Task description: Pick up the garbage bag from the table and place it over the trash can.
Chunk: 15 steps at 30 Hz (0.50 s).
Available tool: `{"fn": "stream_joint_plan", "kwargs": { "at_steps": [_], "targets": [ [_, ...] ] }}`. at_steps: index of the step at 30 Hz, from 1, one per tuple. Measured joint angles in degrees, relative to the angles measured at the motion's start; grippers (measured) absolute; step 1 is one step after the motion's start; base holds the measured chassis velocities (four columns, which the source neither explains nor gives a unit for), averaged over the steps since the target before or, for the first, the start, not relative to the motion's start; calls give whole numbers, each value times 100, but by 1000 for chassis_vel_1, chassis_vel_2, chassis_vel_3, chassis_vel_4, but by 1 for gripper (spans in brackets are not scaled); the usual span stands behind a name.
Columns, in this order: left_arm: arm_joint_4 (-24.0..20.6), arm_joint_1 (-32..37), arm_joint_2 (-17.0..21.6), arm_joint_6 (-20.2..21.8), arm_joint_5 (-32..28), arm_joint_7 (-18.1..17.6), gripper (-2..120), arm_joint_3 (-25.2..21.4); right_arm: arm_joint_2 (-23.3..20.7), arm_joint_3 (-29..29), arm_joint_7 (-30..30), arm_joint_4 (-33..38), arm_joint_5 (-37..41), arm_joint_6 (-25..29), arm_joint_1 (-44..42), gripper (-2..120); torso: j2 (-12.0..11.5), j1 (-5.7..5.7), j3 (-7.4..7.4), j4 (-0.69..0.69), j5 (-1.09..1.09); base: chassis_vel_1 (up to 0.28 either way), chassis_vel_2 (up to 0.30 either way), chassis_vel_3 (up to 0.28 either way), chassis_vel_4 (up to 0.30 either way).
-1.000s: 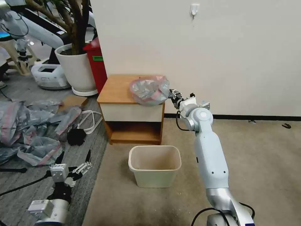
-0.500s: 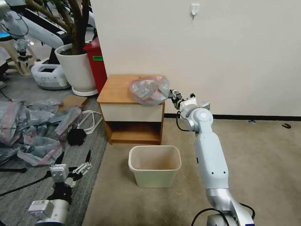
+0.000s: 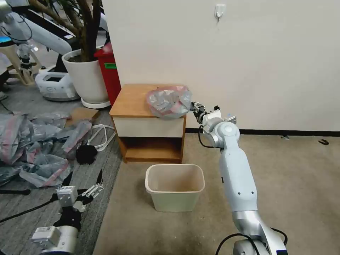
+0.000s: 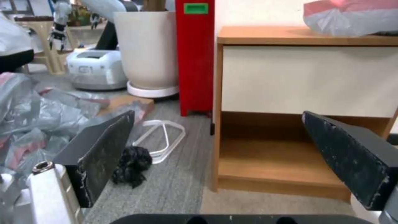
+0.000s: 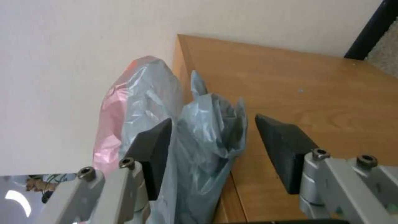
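Observation:
The garbage bag point(image 3: 166, 102), crumpled grey plastic with a pink band, lies on the right end of the wooden table point(image 3: 132, 101). My right gripper point(image 3: 194, 106) reaches it from the right, at tabletop height. In the right wrist view that gripper point(image 5: 212, 123) is open, and a standing fold of the bag point(image 5: 203, 130) sits between its dark pads above the table point(image 5: 315, 90). The cream trash can point(image 3: 174, 198) stands on the carpet in front of the table. My left gripper point(image 3: 84, 177) hangs low at the left, open point(image 4: 217, 115), holding nothing.
A heap of similar grey-pink bags point(image 3: 32, 145) covers the floor at the left. A tall red bin point(image 3: 108, 71) and a white plant pot point(image 3: 86, 78) stand behind the table's left side. The wall runs close behind the table. Open carpet lies to the right.
The right arm has barely moved. The bag, the trash can and the left arm have not moved.

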Motion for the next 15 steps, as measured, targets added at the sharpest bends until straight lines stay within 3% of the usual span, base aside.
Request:
{"fn": "stream_joint_plan", "kwargs": {
  "at_steps": [6, 15],
  "targets": [
    [1, 2, -1, -3, 0, -2, 100, -12, 0, -12, -7, -23, -3, -17, 22, 52, 0, 0, 0, 0, 0, 0, 0, 0, 0],
    [9, 26, -33, -27, 1, -6, 100, -36, 0, -25, -97, -64, -16, -46, 36, 27, 0, 0, 0, 0, 0, 0, 0, 0, 0]
  ]
}}
